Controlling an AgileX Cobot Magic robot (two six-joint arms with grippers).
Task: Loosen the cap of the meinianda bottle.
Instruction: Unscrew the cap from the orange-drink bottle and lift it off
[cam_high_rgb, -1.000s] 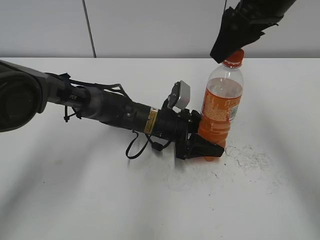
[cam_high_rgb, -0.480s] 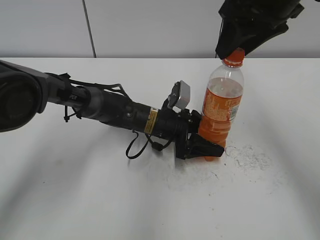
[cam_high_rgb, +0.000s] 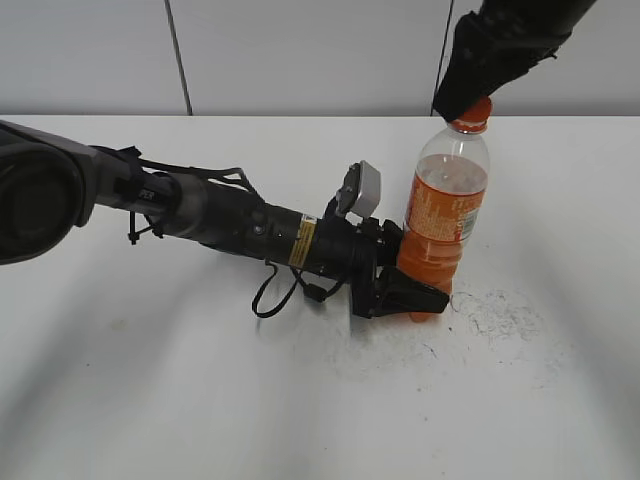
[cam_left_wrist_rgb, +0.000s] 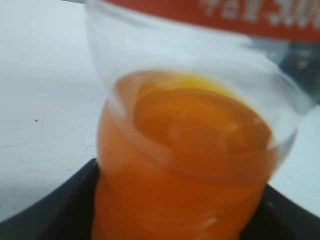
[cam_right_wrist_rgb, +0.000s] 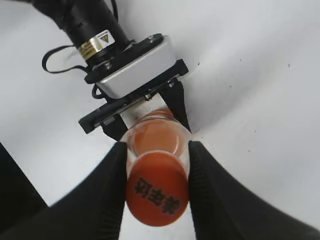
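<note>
The meinianda bottle (cam_high_rgb: 445, 205) stands upright on the white table, holding orange drink, with an orange label around its middle. My left gripper (cam_high_rgb: 408, 292) lies low along the table and is shut on the bottle's base; in the left wrist view its black fingers (cam_left_wrist_rgb: 175, 212) flank the orange bottle (cam_left_wrist_rgb: 190, 125). My right gripper (cam_high_rgb: 468, 92) comes down from above and is shut on the orange cap (cam_high_rgb: 474, 113). In the right wrist view the cap (cam_right_wrist_rgb: 157, 189), with dark print on top, sits between the two black fingers (cam_right_wrist_rgb: 157, 150).
The white table (cam_high_rgb: 200, 400) spreads all round, with a scuffed patch (cam_high_rgb: 500, 310) right of the bottle. The left arm (cam_high_rgb: 220, 215) stretches across the table from the left, with a loose black cable (cam_high_rgb: 270, 295) under it. A grey wall stands behind.
My right gripper has turned about the cap while staying at the bottle's top. The bottle and the left arm have not moved.
</note>
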